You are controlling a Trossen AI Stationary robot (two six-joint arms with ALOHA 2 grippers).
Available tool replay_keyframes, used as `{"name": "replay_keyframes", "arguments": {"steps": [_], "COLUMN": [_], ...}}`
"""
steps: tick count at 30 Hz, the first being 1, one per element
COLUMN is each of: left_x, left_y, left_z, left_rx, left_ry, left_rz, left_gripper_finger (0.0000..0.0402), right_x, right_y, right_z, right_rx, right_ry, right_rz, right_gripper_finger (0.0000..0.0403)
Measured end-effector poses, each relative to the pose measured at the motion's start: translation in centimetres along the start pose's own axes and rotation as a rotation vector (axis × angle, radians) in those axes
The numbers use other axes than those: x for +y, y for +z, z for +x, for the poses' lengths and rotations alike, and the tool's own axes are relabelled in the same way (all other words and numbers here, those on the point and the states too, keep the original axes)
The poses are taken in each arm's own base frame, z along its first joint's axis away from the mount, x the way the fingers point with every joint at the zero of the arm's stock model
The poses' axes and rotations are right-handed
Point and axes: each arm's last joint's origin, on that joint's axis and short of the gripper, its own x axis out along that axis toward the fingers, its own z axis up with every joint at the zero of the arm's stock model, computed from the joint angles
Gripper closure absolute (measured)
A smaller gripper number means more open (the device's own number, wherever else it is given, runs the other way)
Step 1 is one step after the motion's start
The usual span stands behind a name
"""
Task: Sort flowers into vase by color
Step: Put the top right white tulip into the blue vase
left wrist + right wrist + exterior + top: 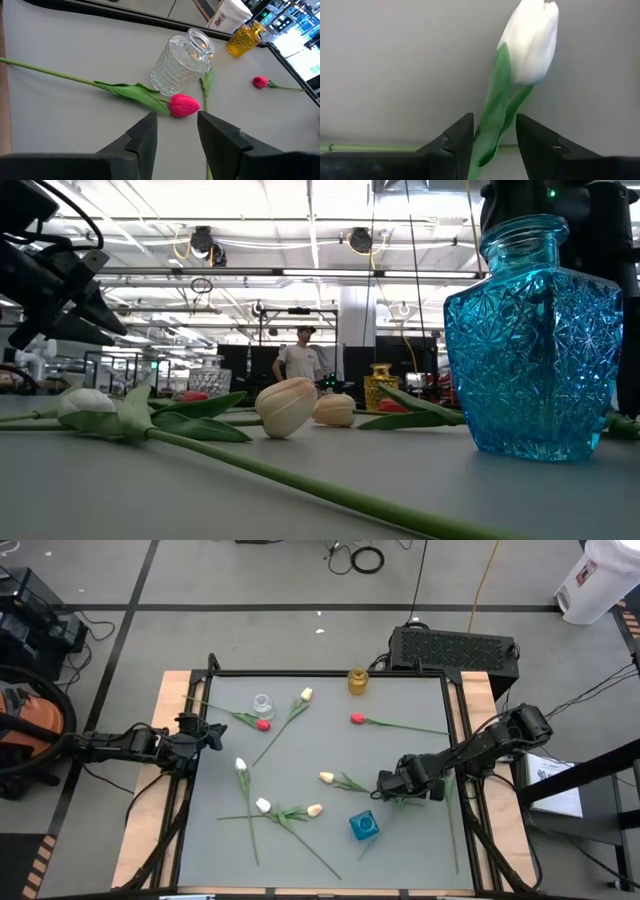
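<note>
The right gripper is sitting low at four o'clock, fingers apart around the green stem of a cream-headed artificial tulip lying flat, head pointing toward one o'clock. The left gripper is hovering open at nine o'clock, facing a red-headed tulip beside a clear glass vase.

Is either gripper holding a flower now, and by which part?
No. The right gripper has a cream tulip stem between its fingers; it is not gripped. The left gripper holds nothing.
</note>
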Motion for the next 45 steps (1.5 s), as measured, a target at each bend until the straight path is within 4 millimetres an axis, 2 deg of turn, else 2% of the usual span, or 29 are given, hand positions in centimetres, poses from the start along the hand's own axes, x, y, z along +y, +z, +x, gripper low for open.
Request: {"name": "replay_keyframes", "arguments": {"steps": [10,38,45], "left_x": [0.0,0.0,0.0], "left_y": [0.0,0.0,0.0], "left_z": [0.0,0.0,0.0], "left_rx": [0.0,0.0,0.0], "left_ry": [0.0,0.0,0.0], "left_rz": [0.0,0.0,0.0], "left_gripper_finger": [0.0254,0.0254,0.0254], "right_x": [0.24,0.0,0.03], "right_y": [-0.12,0.13,0.11], "right_z": [0.56,0.61,0.6], "right_rx": [0.025,-0.001,0.002], "right_ry": [0.048,0.026,0.028], "right_rz": [-0.007,-0.047,-0.061], "right_gripper_finger": [0.0264,0.0264,0.0301]}}
